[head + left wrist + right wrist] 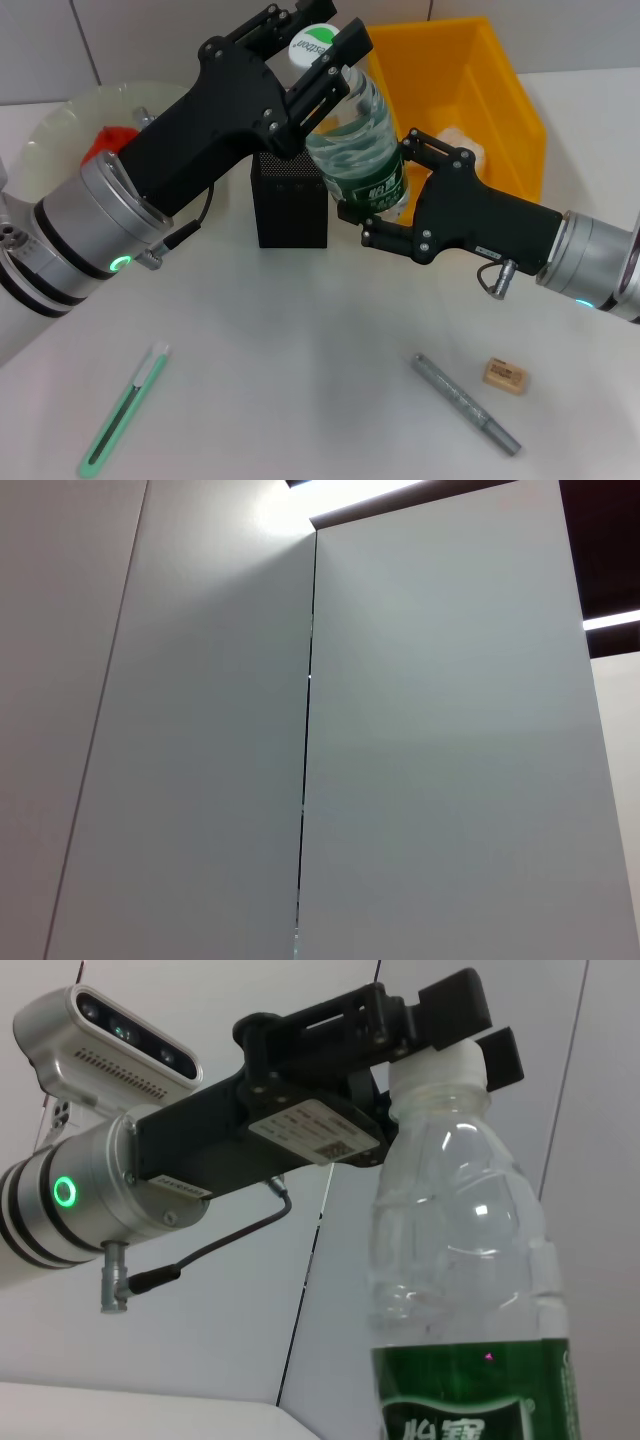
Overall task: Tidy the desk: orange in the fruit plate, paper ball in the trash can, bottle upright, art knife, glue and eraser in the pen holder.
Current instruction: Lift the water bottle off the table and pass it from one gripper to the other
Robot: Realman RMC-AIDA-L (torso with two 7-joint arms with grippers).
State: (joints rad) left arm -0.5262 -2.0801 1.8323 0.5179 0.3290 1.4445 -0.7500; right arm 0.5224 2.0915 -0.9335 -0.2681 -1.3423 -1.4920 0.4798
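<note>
Bottle (pixel 358 140) in transit, raised near the desk's (pixel 300 360) far edge, left gripper (pixel 318 50) clamped on its cap, right gripper (pixel 385 195) closed round its label; knife (pixel 122 410), glue (pixel 466 403) and eraser (pixel 505 376) lie outside holder (pixel 289 205); orange unseen.

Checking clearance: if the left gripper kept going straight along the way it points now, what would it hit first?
Beyond the clear plastic bottle's white cap that the left gripper clamps, probably the grey wall panels; depth is unclear.

Bottle (pixel 358 140) clear glossy plastic; pen holder (pixel 290 200) matt black
</note>
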